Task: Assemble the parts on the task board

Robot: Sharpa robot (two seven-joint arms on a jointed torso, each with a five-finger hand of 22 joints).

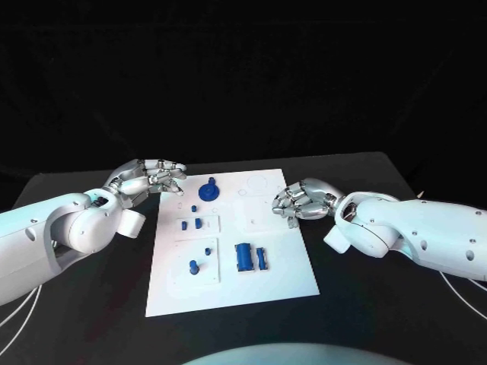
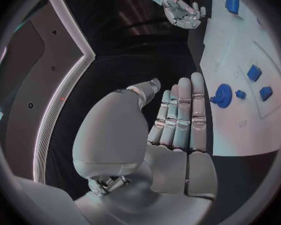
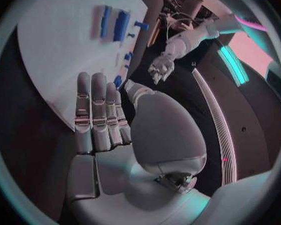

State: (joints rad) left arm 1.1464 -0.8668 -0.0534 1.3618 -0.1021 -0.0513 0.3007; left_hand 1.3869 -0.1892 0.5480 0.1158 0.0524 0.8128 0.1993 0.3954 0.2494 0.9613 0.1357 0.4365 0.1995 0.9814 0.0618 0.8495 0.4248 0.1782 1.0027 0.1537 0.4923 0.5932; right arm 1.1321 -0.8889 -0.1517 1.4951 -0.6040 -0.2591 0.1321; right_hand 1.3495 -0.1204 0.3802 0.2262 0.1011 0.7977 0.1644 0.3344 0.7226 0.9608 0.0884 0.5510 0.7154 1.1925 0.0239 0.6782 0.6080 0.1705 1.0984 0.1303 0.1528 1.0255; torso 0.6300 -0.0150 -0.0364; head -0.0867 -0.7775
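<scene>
The white task board (image 1: pixel 276 281) lies in the middle of the black table. On it are a round blue part (image 1: pixel 208 190) near the far edge, two small blue blocks (image 1: pixel 192 223), and a large blue block (image 1: pixel 243 256) beside a slimmer one (image 1: pixel 265 258). My left hand (image 1: pixel 151 179) hovers just off the board's far left corner, holding nothing. My right hand (image 1: pixel 302 201) hangs over the board's right edge, also holding nothing. The left wrist view has my left hand (image 2: pixel 172 130) with straight fingers beside the round blue part (image 2: pixel 223 95). My right hand (image 3: pixel 109 130) is likewise flat.
A small blue peg (image 1: pixel 194 266) and a tiny blue piece (image 1: pixel 210 249) sit on the board's near left part. Black table surrounds the board (image 3: pixel 65 50) on all sides. From the left wrist, the right hand (image 2: pixel 181 10) appears across the board (image 2: pixel 234 50).
</scene>
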